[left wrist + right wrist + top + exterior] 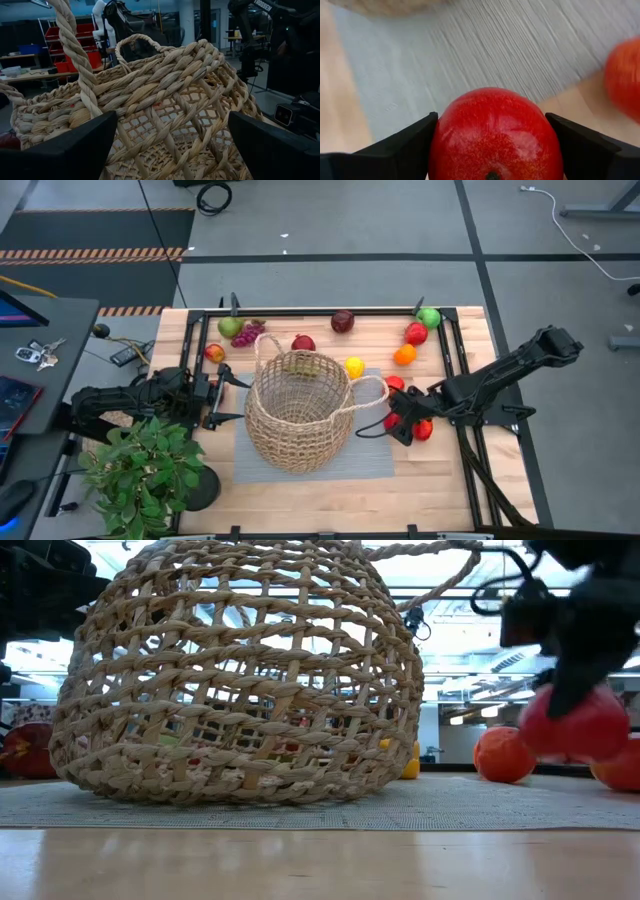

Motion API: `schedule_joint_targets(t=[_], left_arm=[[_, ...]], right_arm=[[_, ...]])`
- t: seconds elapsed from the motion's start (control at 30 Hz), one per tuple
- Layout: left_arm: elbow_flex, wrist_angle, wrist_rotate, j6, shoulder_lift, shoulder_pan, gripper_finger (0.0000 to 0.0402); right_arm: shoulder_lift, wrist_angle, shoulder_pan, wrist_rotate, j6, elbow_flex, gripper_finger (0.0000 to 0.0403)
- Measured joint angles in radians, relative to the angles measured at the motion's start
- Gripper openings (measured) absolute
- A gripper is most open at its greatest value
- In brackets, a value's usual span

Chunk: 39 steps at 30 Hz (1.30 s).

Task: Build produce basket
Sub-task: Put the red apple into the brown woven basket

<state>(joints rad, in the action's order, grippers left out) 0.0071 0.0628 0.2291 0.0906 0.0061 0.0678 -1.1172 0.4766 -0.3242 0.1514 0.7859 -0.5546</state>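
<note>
Basket: the round wicker basket stands upright on a grey mat at the centre of the high view, mouth up, so fruit can drop in from above.
Right gripper: the right gripper, just right of the basket in the high view, is clamped on a red fruit; the fingers press its two sides, and in the low view it hangs clear of the table, which suits carrying it over the rim.
Left gripper: the left gripper sits at the basket's left side, fingers spread wide with the weave filling the gap between them; probably placed to steady the basket.
Loose produce: a green pear, purple grapes, a dark maroon piece, a yellow piece, an orange one and a green one lie along the upper part of the table, all outside the basket.
Progress: seemingly early, as most fruit is outside.
Bystander: a potted plant stands lower left, apart from the work.
</note>
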Motion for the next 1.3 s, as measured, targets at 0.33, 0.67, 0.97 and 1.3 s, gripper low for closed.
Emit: schedule_joint_targets(t=[0.33,0.67,0.97,1.3], left_arm=[[0.0,0.0,0.0,0.0,0.0,0.0,0.0389],[0.0,0.0,0.0,0.0,0.0,0.0,0.0389],[0.0,0.0,0.0,0.0,0.0,0.0,0.0389],[0.0,0.0,0.0,0.0,0.0,0.0,0.0389]], right_arm=[[0.196,-0.018,0.019,-0.149,0.033,-0.097,0.0353],[0.392,-0.261,0.013,-0.253,0.105,-0.1,0.0353],[0.404,-0.426,0.051,-0.253,-0.057,-0.14,0.0353],[0.37,-0.244,0.211,-0.227,-0.339,-0.329,0.0353]])
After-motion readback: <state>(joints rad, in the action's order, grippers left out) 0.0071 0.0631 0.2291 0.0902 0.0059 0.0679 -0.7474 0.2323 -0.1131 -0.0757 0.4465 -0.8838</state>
